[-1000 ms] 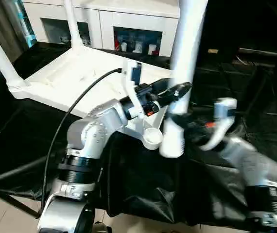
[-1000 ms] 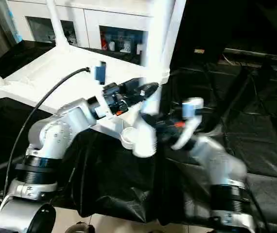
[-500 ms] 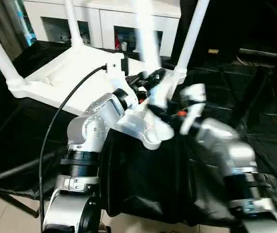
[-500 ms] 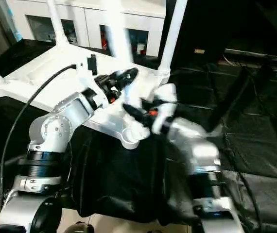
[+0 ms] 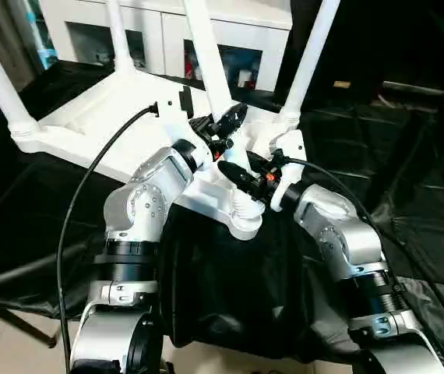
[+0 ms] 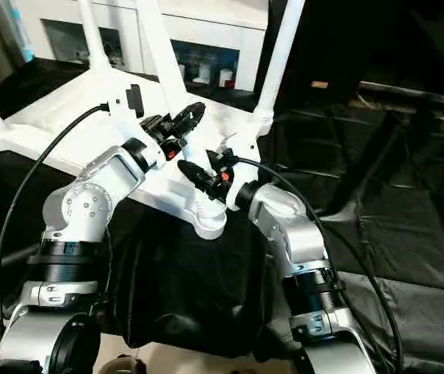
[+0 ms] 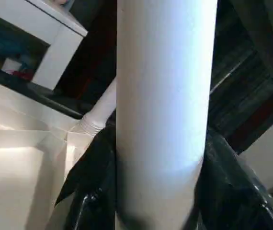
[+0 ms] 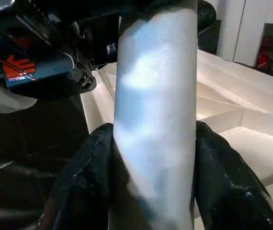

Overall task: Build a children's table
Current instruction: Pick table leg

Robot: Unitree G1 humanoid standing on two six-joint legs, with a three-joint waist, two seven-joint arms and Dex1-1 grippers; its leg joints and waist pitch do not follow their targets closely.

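The leg (image 7: 163, 110) and the upturned table (image 5: 89, 125) look like smooth white plastic with a soft sheen. Crinkled black cloth (image 5: 222, 288) drapes the tabletop. The forearms (image 5: 148, 206) are matt silver metal.

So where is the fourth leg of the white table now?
In the left eye view the fourth leg stands tilted over the near corner socket of the upturned tabletop, gripped by the left gripper above and right gripper below.

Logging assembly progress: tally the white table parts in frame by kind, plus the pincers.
Table top: 1
Legs: 4, all standing up from the inverted top
Pincers: 2, the left pincer and the right pincer, both on the near leg
Total: 7
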